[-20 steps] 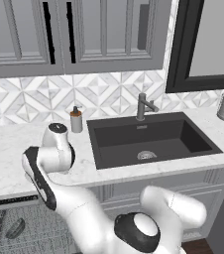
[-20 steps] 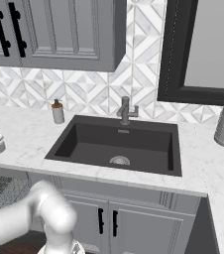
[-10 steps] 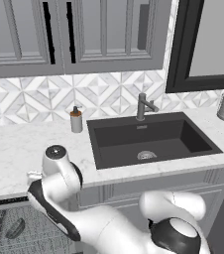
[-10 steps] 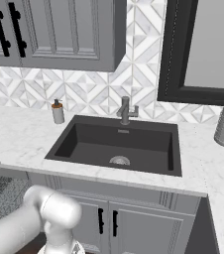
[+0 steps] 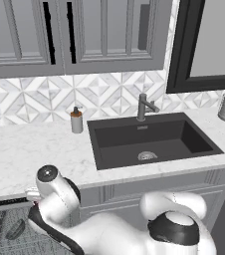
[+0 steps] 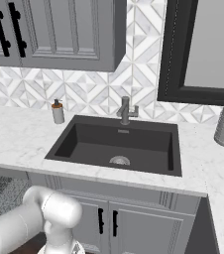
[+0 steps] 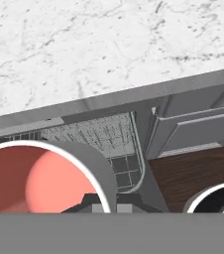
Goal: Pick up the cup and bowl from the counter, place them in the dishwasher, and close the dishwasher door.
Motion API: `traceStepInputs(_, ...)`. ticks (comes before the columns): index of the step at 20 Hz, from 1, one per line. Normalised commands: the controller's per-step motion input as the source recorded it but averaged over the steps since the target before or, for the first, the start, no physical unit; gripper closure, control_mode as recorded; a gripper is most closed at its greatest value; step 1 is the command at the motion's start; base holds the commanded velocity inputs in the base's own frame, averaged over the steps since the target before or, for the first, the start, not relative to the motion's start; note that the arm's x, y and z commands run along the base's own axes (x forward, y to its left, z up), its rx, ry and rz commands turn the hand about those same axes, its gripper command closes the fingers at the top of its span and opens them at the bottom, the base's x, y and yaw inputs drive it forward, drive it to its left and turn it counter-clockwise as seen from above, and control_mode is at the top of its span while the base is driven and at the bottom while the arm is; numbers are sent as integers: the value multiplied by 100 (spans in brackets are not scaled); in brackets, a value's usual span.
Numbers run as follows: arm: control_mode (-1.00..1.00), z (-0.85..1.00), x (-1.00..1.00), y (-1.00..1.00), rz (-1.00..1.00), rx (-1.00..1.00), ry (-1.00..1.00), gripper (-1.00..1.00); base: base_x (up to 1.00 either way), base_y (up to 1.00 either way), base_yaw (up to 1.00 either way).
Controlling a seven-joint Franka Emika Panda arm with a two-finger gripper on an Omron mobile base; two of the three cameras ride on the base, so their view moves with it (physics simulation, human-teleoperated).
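Counter (image 5: 30,149) edge overhead, dishwasher (image 7: 109,144) rack open beneath. Cup (image 7: 39,178) sits low in the hand view, apparently clamped by the closed gripper. You should lower it upright into a free rack cell before releasing.

cup (image 7: 44,178): lower part cut off at the bottom of the hand view; red inside shows
gripper: fingertips visible at the bottom centre, one on each side of the cup's rim
dishwasher (image 5: 5,231): racks cut by the left and bottom edges; partly behind the arm
dark round thing (image 7: 218,198): cut off at the lower right; too little to name
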Motion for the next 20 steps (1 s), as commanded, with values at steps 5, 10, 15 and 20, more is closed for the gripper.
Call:
traceStepInputs(5, -100, -79, 0, 0, 0, 0, -14, 100, 0, 0, 0)
traceStepInputs(10, -100, -67, 0, 0, 0, 0, -15, 100, 0, 0, 0)
traceStepInputs(15, -100, -45, 0, 0, 0, 0, -12, 100, 0, 0, 0)
traceStepInputs(20, -100, -4, 5, 0, 0, 0, -4, 100, 0, 0, 0)
